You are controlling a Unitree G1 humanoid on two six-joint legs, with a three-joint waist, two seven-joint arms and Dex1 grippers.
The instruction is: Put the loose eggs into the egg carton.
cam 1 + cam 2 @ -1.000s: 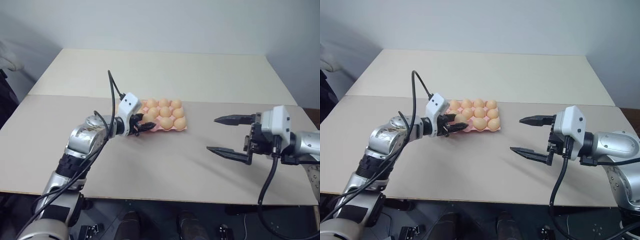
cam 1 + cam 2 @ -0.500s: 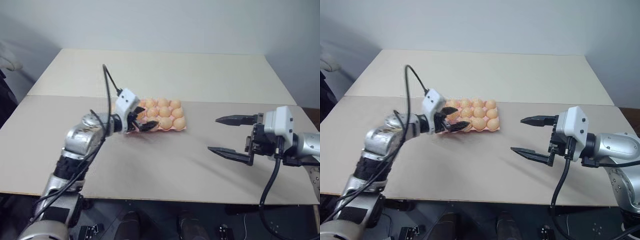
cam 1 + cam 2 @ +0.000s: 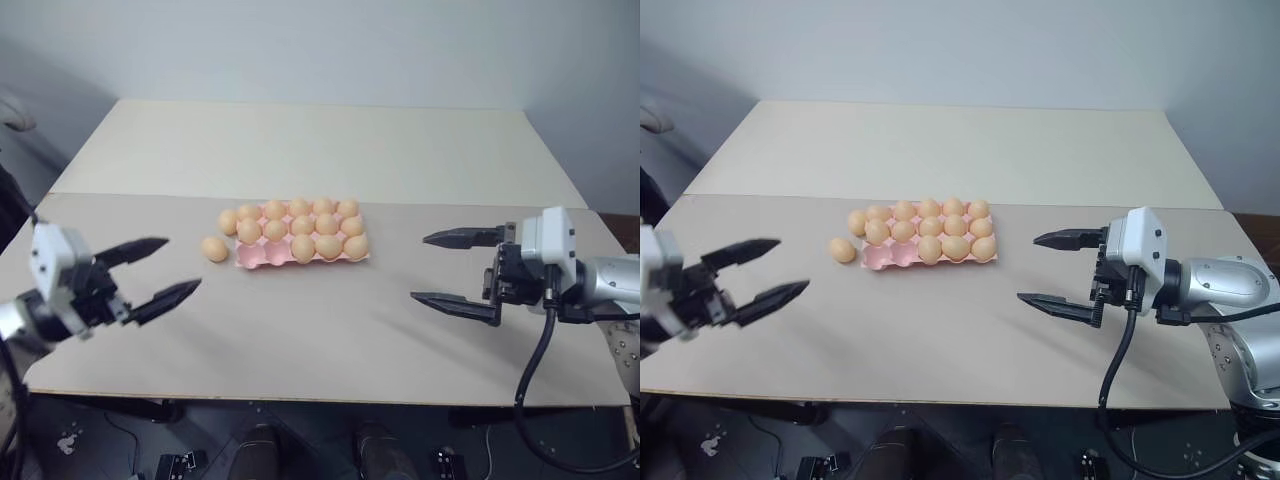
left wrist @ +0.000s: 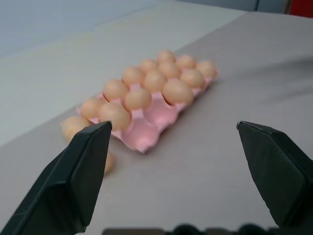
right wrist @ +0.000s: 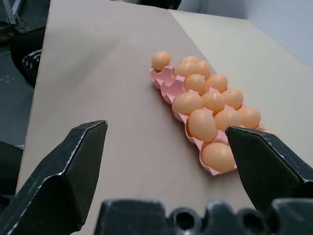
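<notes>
My left gripper (image 3: pixel 148 271) is nearest me, over the table's (image 3: pixel 330 330) left side. Fingers spread wide, nothing between them, pointing in toward the middle. My right gripper (image 3: pixel 455 270) sits opposite, over the table's right side, fingers also spread wide w/ nothing held, pointing left toward the carton. Both are well apart from the eggs.

Further out, approx. mid-table, lies the pink egg carton (image 3: pixel 262 256), flat, long side running left-right. Its near row has two bare pink cups at the left end, then three eggs to the right. The rows behind look full, tan-orange eggs packed side by side.

One loose egg (image 3: pixel 214 249) lies on the table just beside the carton's left end, apart from the tray's edge. Another egg (image 3: pixel 228 221) sits at the far-left corner of the carton; can't tell if it's in a cup or on the table against the rim.

From my left wrist the carton (image 4: pixel 146 132) shows between my two fingers, bare cups facing me, w/ the loose egg (image 4: pixel 73 126) partly behind one fingertip (image 4: pixel 90 161). From my right wrist the tray (image 5: pixel 171 88) runs away lengthwise, w/ the bare cups toward its far end.

Beyond the carton the table carries on pale and flat, w/ a seam across it just past the eggs, then the wall (image 3: pixel 320 45).
</notes>
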